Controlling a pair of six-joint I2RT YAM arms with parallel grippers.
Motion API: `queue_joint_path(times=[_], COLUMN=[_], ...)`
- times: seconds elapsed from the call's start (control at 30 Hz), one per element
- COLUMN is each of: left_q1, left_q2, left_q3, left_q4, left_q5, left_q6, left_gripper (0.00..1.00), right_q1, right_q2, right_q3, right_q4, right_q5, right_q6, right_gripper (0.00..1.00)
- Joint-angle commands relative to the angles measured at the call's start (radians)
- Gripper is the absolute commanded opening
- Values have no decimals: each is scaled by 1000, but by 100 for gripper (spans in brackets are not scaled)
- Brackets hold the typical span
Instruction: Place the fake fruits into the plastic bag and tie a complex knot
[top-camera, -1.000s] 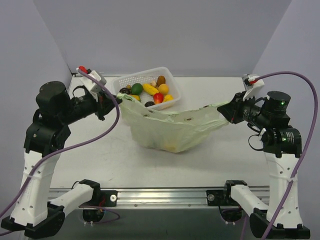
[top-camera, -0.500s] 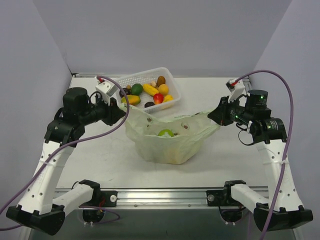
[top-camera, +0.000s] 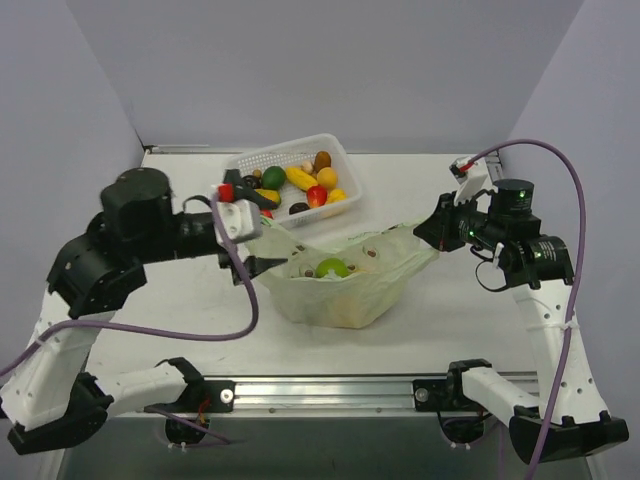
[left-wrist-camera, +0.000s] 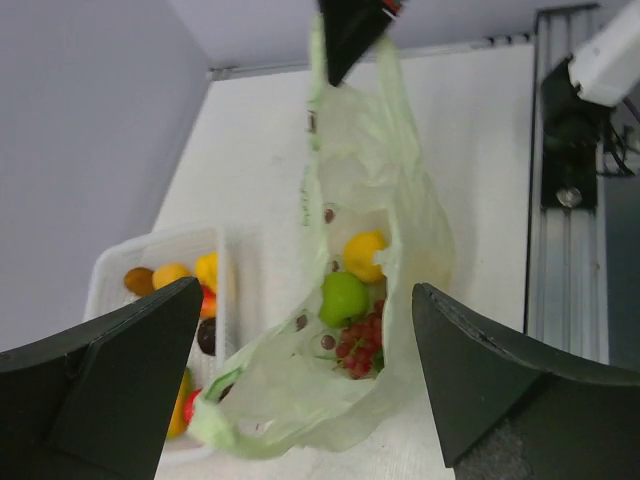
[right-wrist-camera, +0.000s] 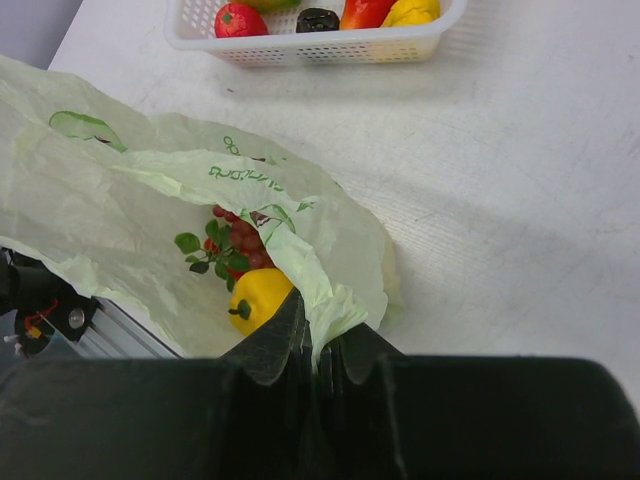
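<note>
The pale-green plastic bag (top-camera: 345, 295) sits slumped at the table's middle with its mouth open. Inside it lie a green apple (left-wrist-camera: 343, 297), a yellow pepper (right-wrist-camera: 258, 297) and red grapes (left-wrist-camera: 360, 342). My left gripper (top-camera: 262, 232) stands wide open at the bag's left side. The bag's loose left handle (left-wrist-camera: 215, 420) droops between its fingers (left-wrist-camera: 120, 370), untouched. My right gripper (right-wrist-camera: 318, 335) is shut on the bag's right handle (top-camera: 420, 238) and holds that side up. More fake fruits (top-camera: 300, 180) fill the white basket (top-camera: 340, 150) behind the bag.
The basket (right-wrist-camera: 330, 45) stands at the back, just left of centre and close behind my left gripper. An aluminium rail (top-camera: 330, 390) runs along the table's near edge. Grey walls close in the left, right and back sides.
My left gripper has opened and let go of the bag's left handle, and that side has sagged. Both arms came inward, so the stretched bag has slackened onto the table.
</note>
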Motion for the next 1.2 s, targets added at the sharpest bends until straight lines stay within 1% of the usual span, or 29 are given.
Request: queue_joint_path(times=[0.0,0.07,0.1,0.13,0.17,0.2,0.23,0.27,0.3,0.37,0.4,0.5,0.53,0.57,0.67,0.7,0.73,0.77,0.87,0.9,0.93,0.97,1.03,1.07,1.13,1.17], left_q1=[-252,-315,-402,-450,-500,-607,-638,-666,-685,-689,-688,-666,-657,-631,-555,-535,-512,-483,-446,-430,-419,-409,-370,-360,-317,-303], left_q2=[99,135,158,162,161,158,159,167,194,234,269,284,288,297,354,374,383,392,426,431,434,437,437,442,454,472], left_q3=[-66,-75,-90,-113,-192,-233,-263,-291,-313,-320,-342,-409,-434,-431,-374,-365,-353,-338,-319,-317,-314,-313,-324,-328,-319,-314], left_q4=[-114,-102,-90,-53,-20,20,101,134,178,208,263,421,518,540,519,506,493,487,472,457,438,424,395,390,364,352], left_q5=[-224,-320,-371,-412,-525,-582,-625,-671,-678,-698,-743,-819,-830,-834,-796,-779,-734,-720,-649,-629,-600,-554,-458,-412,-335,-277], left_q6=[204,221,242,320,362,403,461,475,480,471,466,520,547,557,543,535,525,516,479,466,442,427,378,356,293,263], left_gripper=[98,97,97,97,97,97,97,97,98,97,97,97,98,97,97,97,98,97,97,95,86,79,70,62,54,40], right_q1=[5,7,5,7,7,5,5,7,7,8,8,15,18,18,24,24,22,24,24,24,24,24,24,24,25,25], right_q2=[-21,-19,-21,-19,-21,-21,-22,-24,-24,-29,-35,-45,-47,-50,-58,-58,-56,-58,-55,-55,-56,-55,-56,-58,-58,-56], right_q3=[-6,-10,-12,-12,-13,-13,-13,-16,-18,-23,-27,-35,-36,-38,-50,-52,-56,-58,-62,-64,-63,-61,-56,-53,-52,-49], right_q4=[12,9,7,7,6,4,1,3,0,-3,-6,-23,-28,-31,-37,-37,-37,-37,-37,-39,-37,-37,-37,-37,-37,-37], right_q5=[-1,4,5,5,5,5,2,1,1,-8,-11,-25,-28,-30,-39,-45,-51,-54,-76,-80,-87,-91,-103,-120,-140,-149], right_q6=[15,13,12,10,9,9,7,6,4,1,0,-13,-19,-22,-25,-52,-59,-62,-76,-80,-85,-86,-92,-95,-105,-109], right_gripper=[0,0,0,0,0,0,0,0,0,0,0,0,0,0,0,0,0,0,0,0,0,0,0,0,0,0])
